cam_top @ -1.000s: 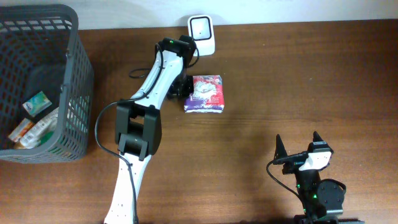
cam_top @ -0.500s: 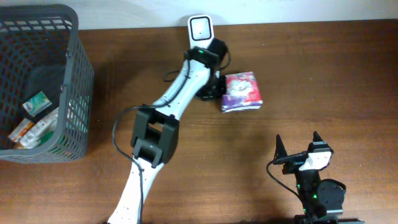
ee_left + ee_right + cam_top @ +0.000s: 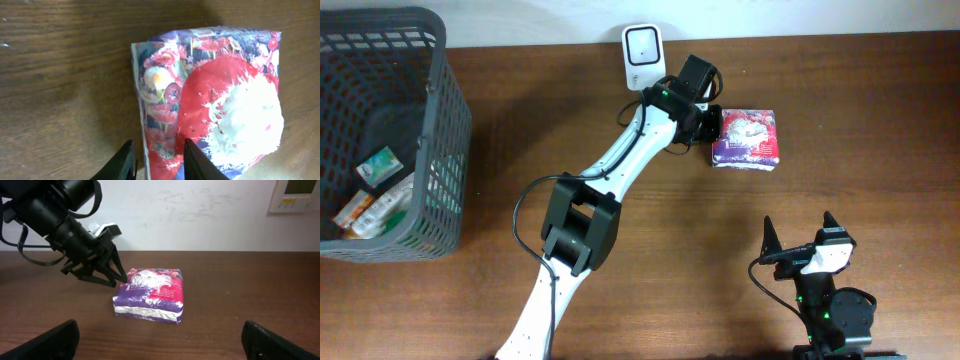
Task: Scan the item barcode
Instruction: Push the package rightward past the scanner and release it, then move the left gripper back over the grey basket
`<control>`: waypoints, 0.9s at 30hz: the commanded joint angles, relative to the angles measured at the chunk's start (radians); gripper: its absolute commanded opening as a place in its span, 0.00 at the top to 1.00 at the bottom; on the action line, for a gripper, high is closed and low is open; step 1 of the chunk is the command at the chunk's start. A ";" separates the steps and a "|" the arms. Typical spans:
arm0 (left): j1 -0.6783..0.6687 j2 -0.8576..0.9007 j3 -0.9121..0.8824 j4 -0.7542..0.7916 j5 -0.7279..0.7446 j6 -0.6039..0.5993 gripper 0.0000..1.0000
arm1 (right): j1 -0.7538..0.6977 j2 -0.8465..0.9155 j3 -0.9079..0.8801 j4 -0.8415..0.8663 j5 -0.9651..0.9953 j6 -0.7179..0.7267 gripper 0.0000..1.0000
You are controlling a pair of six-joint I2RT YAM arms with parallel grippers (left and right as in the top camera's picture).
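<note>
Since a second ago the tissue packet (image 3: 747, 138) has slid right across the desk (image 3: 880, 100), drawn along by the left arm (image 3: 620, 160), which has swung the same way; the right hand (image 3: 798, 222) has not shifted.

Brown desk with a fine wood grain fills the overhead view. At its left edge stands a dark grey plastic basket (image 3: 440, 130) with lattice walls, holding a few small boxes (image 3: 375, 190). The white and black left arm reaches diagonally from the near edge to the rear centre.

The packet lies flat near the rear of the desk, just right of centre, printed face up. It is a soft, pillow-like rectangle; its slightly longer side runs left to right, a little askew. Glossy purple wrap carries red and white flowers, with a pale band along the side.

The left hand (image 3: 159, 160) touches the packet's left edge with its narrow dark fingers. A white rounded scanner (image 3: 643, 50) stands upright just behind the hand, at the wall. The right hand waits at the near edge, well apart from the packet, its fingers spread wide.
</note>
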 commanded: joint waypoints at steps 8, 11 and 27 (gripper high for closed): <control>0.153 -0.151 0.207 -0.271 -0.007 0.075 0.64 | 0.007 -0.006 -0.008 -0.003 0.008 0.004 0.01; 0.228 -0.249 0.292 -0.393 -0.061 0.185 0.57 | 0.007 -0.006 -0.008 -0.003 0.008 0.004 0.01; 0.777 -0.559 0.359 -0.597 -0.383 0.283 0.01 | 0.007 -0.006 -0.008 -0.003 0.008 0.004 0.01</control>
